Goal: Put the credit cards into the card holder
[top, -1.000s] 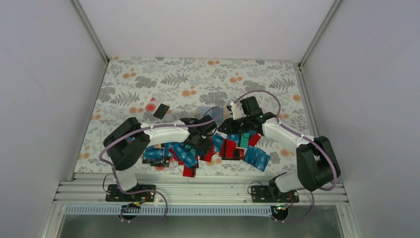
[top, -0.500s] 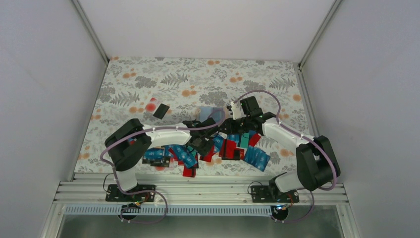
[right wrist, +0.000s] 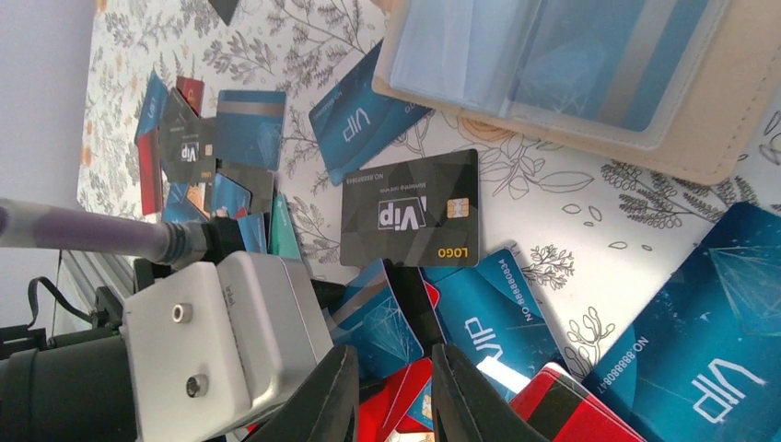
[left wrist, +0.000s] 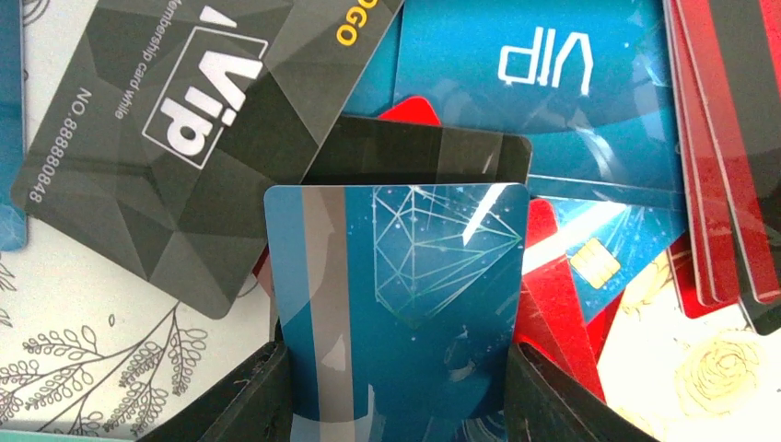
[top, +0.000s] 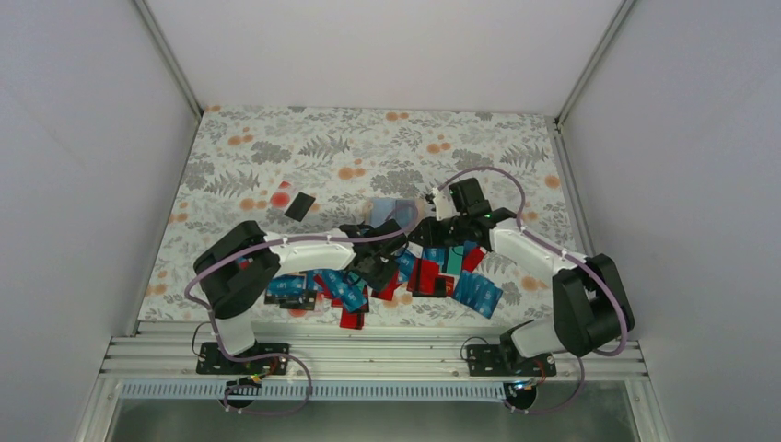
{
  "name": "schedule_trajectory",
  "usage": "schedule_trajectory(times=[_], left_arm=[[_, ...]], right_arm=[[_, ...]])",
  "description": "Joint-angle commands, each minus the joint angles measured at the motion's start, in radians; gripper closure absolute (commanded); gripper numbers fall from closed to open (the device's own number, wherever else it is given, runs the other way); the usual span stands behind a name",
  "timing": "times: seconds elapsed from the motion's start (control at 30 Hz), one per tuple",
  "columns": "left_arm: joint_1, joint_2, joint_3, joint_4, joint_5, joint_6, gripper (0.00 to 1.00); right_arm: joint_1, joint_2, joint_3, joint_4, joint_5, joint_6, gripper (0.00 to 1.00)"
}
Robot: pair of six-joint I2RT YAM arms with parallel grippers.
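My left gripper [left wrist: 396, 361] is shut on a blue credit card [left wrist: 405, 276] with a diamond print, one finger on each long edge. It is held over a pile of blue, red and black credit cards [top: 433, 274]. That same blue card [right wrist: 385, 324] shows in the right wrist view, just ahead of my right gripper [right wrist: 394, 373], whose jaws stand a little apart with nothing between them. The beige card holder [right wrist: 709, 129] lies open beyond it, with blue cards behind its clear pockets. From above, the card holder [top: 389, 210] lies just behind both grippers.
A black VIP card [right wrist: 410, 210] lies between the pile and the holder. Apart at the back left lie a black card [top: 298, 205] and a red one [top: 281, 196]. White walls enclose the floral cloth [top: 276, 147].
My left gripper has shut on the blue card and moved a little towards the right gripper. The right arm has barely moved.
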Motion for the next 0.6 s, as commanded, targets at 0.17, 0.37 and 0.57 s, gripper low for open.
schedule_trajectory(times=[0.17, 0.37, 0.57], left_arm=[[0.012, -0.086, 0.016, -0.016, 0.052, -0.012, 0.55], [0.047, -0.140, 0.015, 0.010, 0.069, -0.015, 0.55], [0.095, -0.184, 0.024, 0.052, 0.088, -0.027, 0.55]], right_arm=[[-0.031, -0.114, -0.016, 0.022, -0.004, 0.056, 0.76], [-0.037, -0.151, -0.062, 0.092, -0.100, 0.119, 0.75], [-0.037, -0.169, -0.106, 0.178, -0.192, 0.192, 0.75]])
